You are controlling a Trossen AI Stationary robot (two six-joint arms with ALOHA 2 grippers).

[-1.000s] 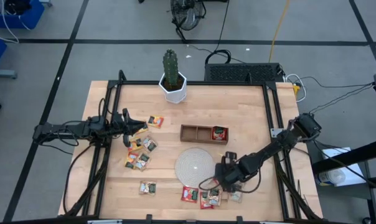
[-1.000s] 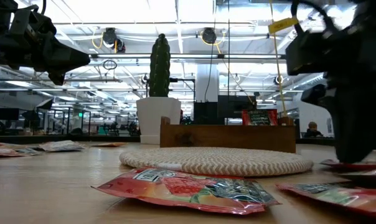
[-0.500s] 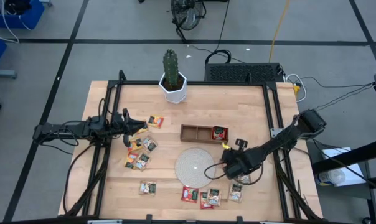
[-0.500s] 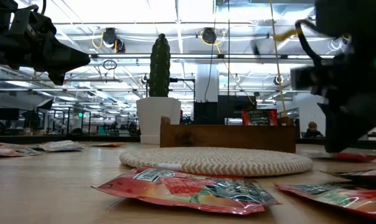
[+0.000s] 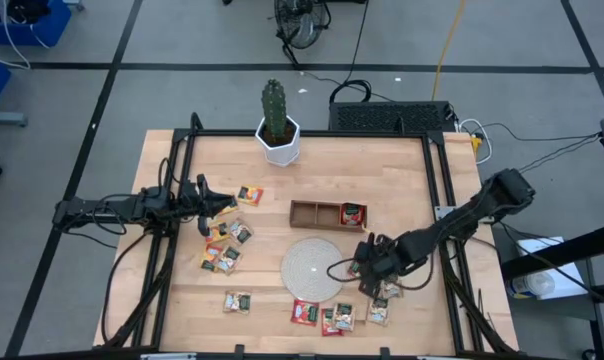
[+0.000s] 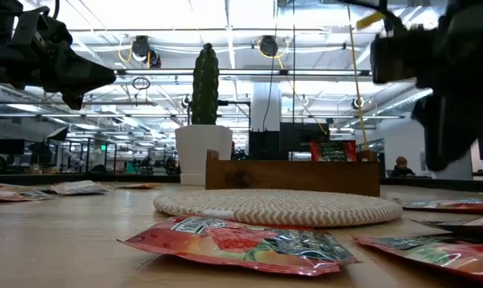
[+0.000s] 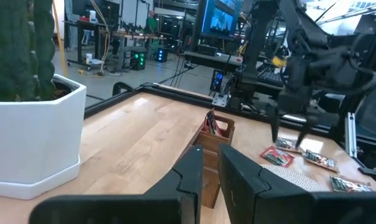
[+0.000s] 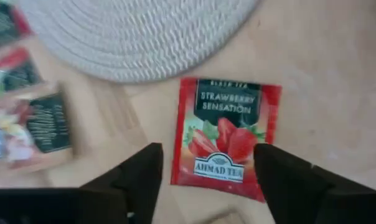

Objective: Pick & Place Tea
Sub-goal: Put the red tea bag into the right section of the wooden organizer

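My right pincer (image 8: pixel 203 168) has just opened above the strawberry sachet (image 8: pixel 225 138) beside the disc (image 8: pixel 138 34), so I can grasp it next.

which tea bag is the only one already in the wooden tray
The red sachet standing in the tray's right-hand compartment, nearest the right arm. All the other tea sachets lie flat on the table, outside the tray.

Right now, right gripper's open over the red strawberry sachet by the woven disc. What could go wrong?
1. The strawberry sachet lies flat between the right gripper's open fingers; closing may skid over it or scrape the table.
2. It sits close to the woven disc, which a descent could nudge.
3. Other sachets lie near one finger and might get caught.
The left gripper waits across the table.
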